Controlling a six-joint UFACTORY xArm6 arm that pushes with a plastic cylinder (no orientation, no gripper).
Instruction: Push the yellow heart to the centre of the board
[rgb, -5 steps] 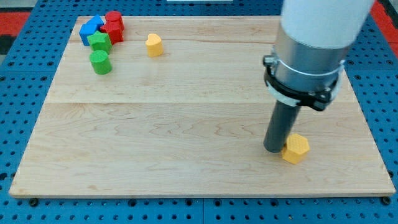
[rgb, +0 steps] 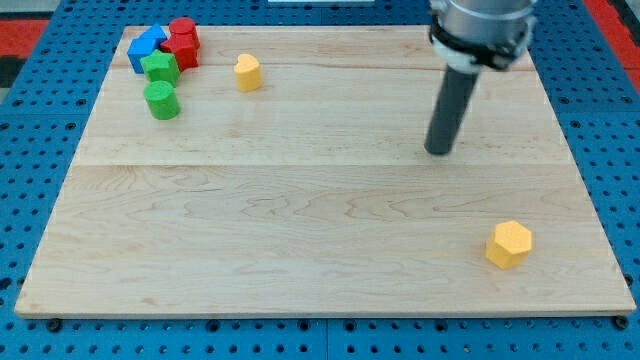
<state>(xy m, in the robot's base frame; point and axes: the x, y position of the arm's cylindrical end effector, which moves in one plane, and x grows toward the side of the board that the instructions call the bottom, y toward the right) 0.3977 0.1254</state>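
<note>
My tip (rgb: 438, 151) stands on the board (rgb: 300, 220) toward its right edge, touching no block. The yellow heart (rgb: 248, 72) lies well apart near the top edge, beside the top-left cluster; a yellow hexagon (rgb: 509, 244) sits near the bottom-right corner.

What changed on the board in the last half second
My tip pulled away from the yellow hexagon toward the view's top and now stands clear of every block. The hexagon slid slightly toward the view's right and bottom. The yellow heart and the blue, red and green cluster stayed put.
</note>
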